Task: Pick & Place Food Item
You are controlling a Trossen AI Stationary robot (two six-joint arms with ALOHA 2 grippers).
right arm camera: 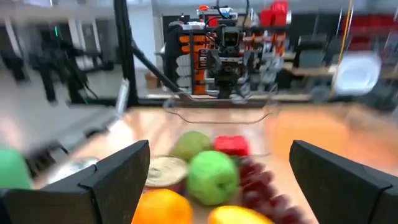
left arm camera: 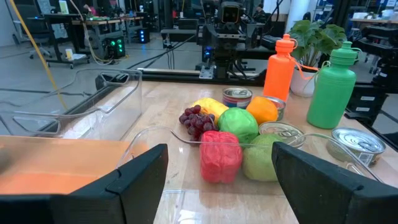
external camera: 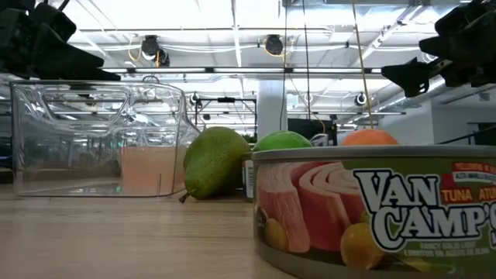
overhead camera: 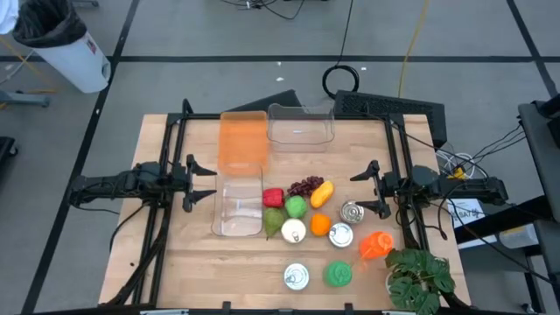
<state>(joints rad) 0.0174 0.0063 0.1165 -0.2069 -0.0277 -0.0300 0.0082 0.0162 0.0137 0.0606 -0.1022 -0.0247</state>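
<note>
the high view looks straight down on the whole table (overhead camera: 184, 262), the low view sits at tabletop height right against a tuna can (external camera: 372, 209), and the two wrist views face each other across the shared fruit cluster mid-table.

worktop (overhead camera: 184, 271): showing pale wood, matt, visible grain
clear bins (overhead camera: 237, 204): looking like transparent glossy plastic, catching reflections
orange bin (overhead camera: 242, 140): looking translucent plastic, smooth
tuna can (external camera: 372, 209): showing a shiny metal rim and a glossy printed paper label
bottles (left arm camera: 330, 84): appearing matt plastic, one green, one orange
pear (external camera: 216, 162): showing smooth, slightly glossy skin
left tool (left arm camera: 217, 180): showing dark matt fingers
</note>
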